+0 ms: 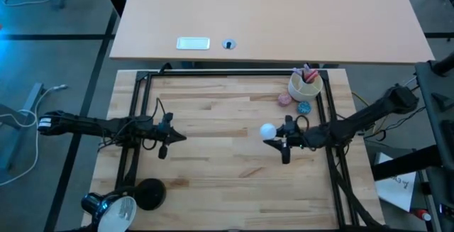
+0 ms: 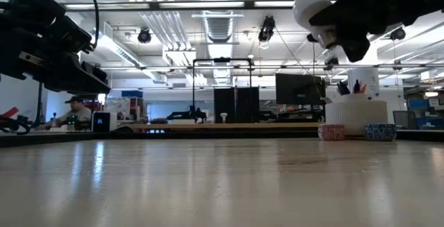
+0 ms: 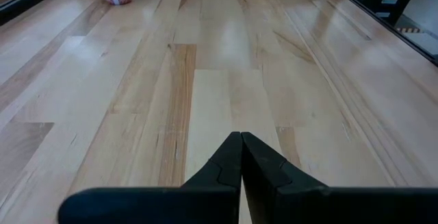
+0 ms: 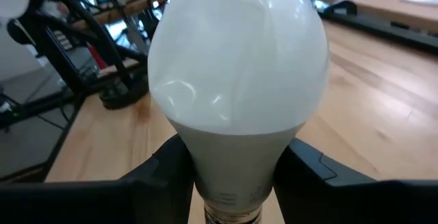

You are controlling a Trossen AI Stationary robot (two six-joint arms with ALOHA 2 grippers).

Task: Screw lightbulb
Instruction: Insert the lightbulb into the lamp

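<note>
high view: the right end effector (image 1: 277, 140) sits over the right half of the desk (image 1: 227, 182), pinching the bulb (image 1: 267, 130) by its neck, the white globe pointing toward the middle of the desk. the low view shows the bulb (image 2: 310, 10) held well above the wood, clear of the surface. the right wrist view shows the two dark fingers (image 4: 168, 172) pressed against either side of the bulb's (image 4: 236, 66) narrow neck.

the left end effector (image 1: 183, 137) waits over the left half of the desk, its fingers (image 3: 226, 166) pressed together with nothing between them, as the left wrist view shows.

the lamp (image 1: 120, 203) lies at the near left corner of the desk, its black base beside a silvery shade, well apart from the bulb. nothing lies on the bare wood between the two. a white cup (image 1: 306, 86) holding pens stands at the far right corner, with a pink ball (image 1: 285, 98) and a blue ball (image 1: 304, 107) just beside it, near the right arm but not under it.

the desk is pale butcher-block wood inside a black frame. beyond it stands a second, plainer desk (image 1: 269, 19). the low view looks into a large workshop with ceiling ducts, strip lights and monitors; a person (image 2: 71, 110) sits far off at the left.
</note>
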